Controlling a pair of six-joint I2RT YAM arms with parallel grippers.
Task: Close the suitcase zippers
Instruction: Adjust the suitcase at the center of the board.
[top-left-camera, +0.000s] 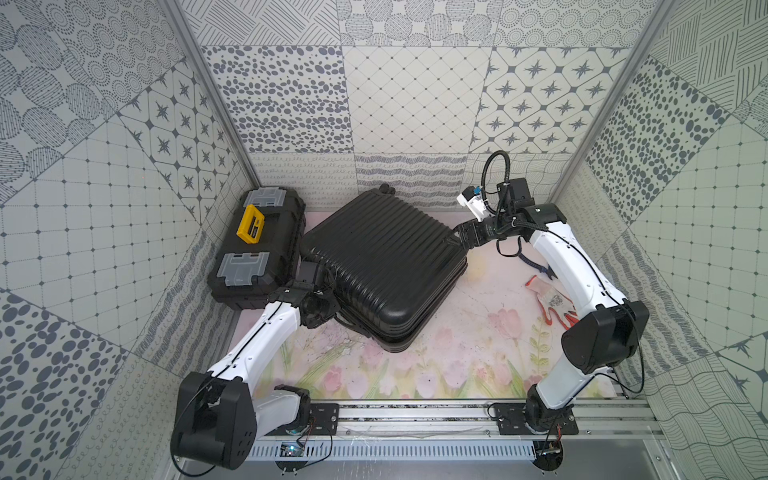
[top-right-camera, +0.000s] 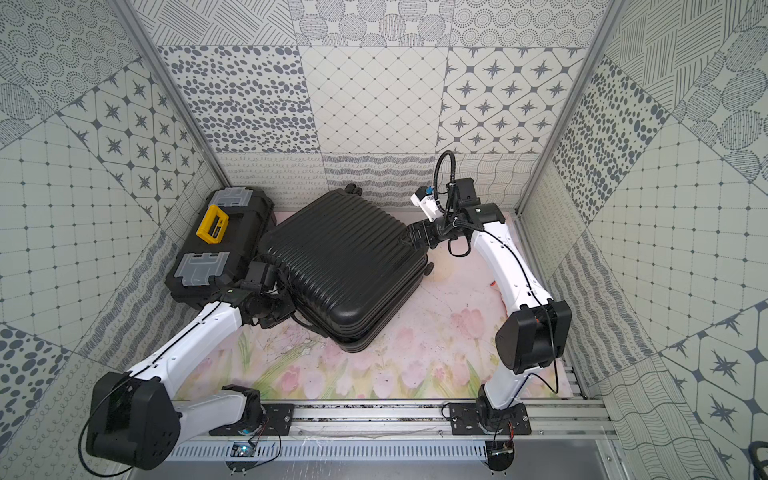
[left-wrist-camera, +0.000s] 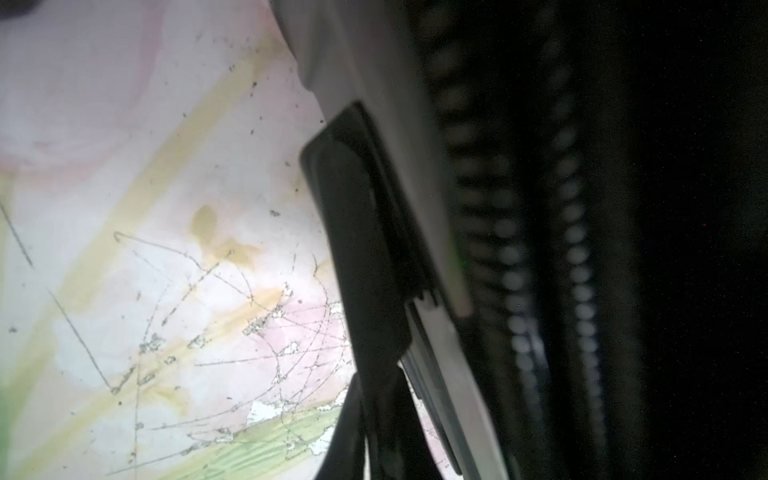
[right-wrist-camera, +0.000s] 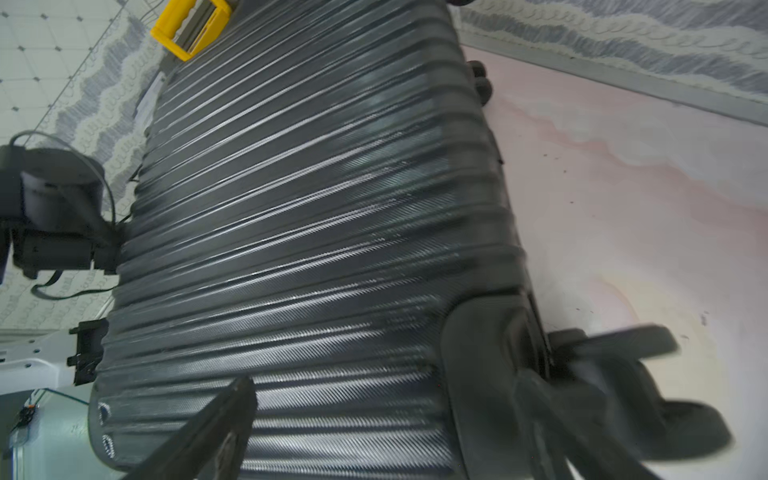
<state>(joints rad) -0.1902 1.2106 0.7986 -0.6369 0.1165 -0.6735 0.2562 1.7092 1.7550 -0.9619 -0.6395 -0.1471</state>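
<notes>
The black ribbed suitcase (top-left-camera: 382, 266) (top-right-camera: 345, 257) lies flat on the floral mat with its two shell halves together. My left gripper (top-left-camera: 322, 309) (top-right-camera: 274, 311) is down at its near-left side seam. In the left wrist view this gripper (left-wrist-camera: 374, 395) is shut on a blurred dark and silvery pull tab (left-wrist-camera: 415, 208), right beside the zippers' toothed track (left-wrist-camera: 511, 270). My right gripper (top-left-camera: 455, 239) (top-right-camera: 409, 237) is at the case's far-right corner. It stands wide open (right-wrist-camera: 357, 374), with one finger (right-wrist-camera: 224, 411) over the ribbed shell (right-wrist-camera: 311, 208) and the other by the corner wheels (right-wrist-camera: 665, 395).
A black toolbox (top-left-camera: 257, 245) with grey latches and a yellow handle (top-left-camera: 250, 224) sits tight against the suitcase's left side. An orange and white glove (top-left-camera: 548, 299) lies on the mat under my right arm. Patterned walls close in three sides.
</notes>
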